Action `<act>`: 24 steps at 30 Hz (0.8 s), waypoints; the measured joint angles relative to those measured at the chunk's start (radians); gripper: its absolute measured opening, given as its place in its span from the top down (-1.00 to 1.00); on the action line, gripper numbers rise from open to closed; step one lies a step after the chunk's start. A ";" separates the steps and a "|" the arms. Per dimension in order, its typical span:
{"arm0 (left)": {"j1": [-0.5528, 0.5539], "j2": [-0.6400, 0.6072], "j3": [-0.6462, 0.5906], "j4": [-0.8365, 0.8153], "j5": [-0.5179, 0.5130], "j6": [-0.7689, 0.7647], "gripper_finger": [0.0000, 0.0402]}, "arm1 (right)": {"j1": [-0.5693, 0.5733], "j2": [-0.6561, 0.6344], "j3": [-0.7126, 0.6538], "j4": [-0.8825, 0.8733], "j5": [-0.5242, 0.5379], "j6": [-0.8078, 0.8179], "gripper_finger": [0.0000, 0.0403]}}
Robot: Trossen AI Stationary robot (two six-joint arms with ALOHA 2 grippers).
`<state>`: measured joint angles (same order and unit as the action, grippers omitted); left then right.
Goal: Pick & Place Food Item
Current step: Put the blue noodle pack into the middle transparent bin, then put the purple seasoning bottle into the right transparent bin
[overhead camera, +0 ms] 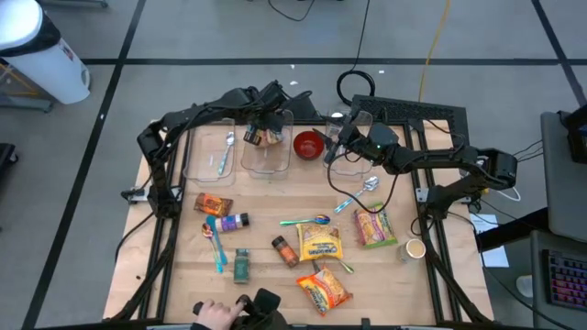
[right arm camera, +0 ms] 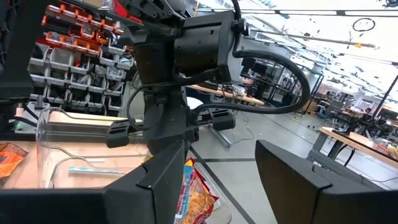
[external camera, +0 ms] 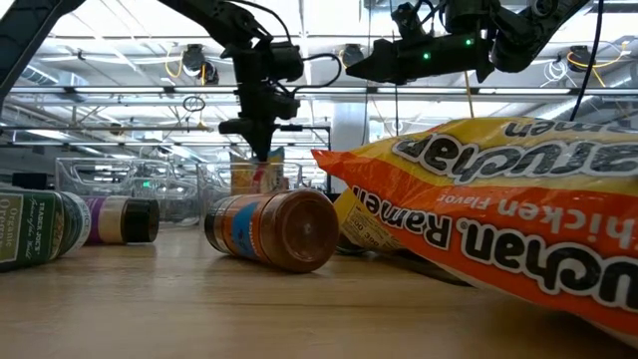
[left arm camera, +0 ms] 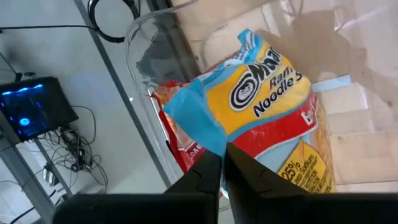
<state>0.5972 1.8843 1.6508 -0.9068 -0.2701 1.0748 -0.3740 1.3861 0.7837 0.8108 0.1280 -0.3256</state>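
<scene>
Directly under the left gripper (left arm camera: 222, 163), fingers pinched on the blue top edge of a Maruchan ramen noodle packet (left arm camera: 267, 99), crinkly glossy film in yellow, red and blue. Packet hangs inside the middle clear plastic bin (overhead camera: 267, 154), a rigid thin-walled tub with rounded corners; can't tell if it touches the floor. Judgement: carry done, release and retreat left. Beside that bin: another clear one with a blue-handled spoon (overhead camera: 225, 154), and a red bowl (overhead camera: 309, 144). Right gripper (overhead camera: 337, 147) hovers over the far clear bin, fingers half apart, holding nothing. Further out on the wood table (overhead camera: 266, 275): chicken ramen packets (overhead camera: 323, 288), spice jars (overhead camera: 284, 250), a paper cup (overhead camera: 415, 248) — apparently still unsorted.
</scene>
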 joint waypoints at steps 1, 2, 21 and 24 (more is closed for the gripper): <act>0.000 0.000 0.000 0.000 0.000 0.003 0.83 | 0.000 0.000 0.000 0.000 0.000 0.000 0.05; 0.000 0.000 0.000 0.000 0.000 0.006 0.79 | 0.000 0.000 0.000 0.000 0.000 0.000 0.05; 0.000 0.000 0.000 0.000 -0.102 -0.044 0.23 | 0.000 0.000 0.000 -0.001 0.000 0.000 0.08; 0.000 0.000 0.000 0.001 -0.103 -0.056 0.20 | 0.000 0.000 0.000 -0.005 0.000 0.000 0.08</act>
<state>0.5976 1.8839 1.6508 -0.9062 -0.3726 1.0186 -0.3740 1.3861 0.7837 0.8061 0.1284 -0.3260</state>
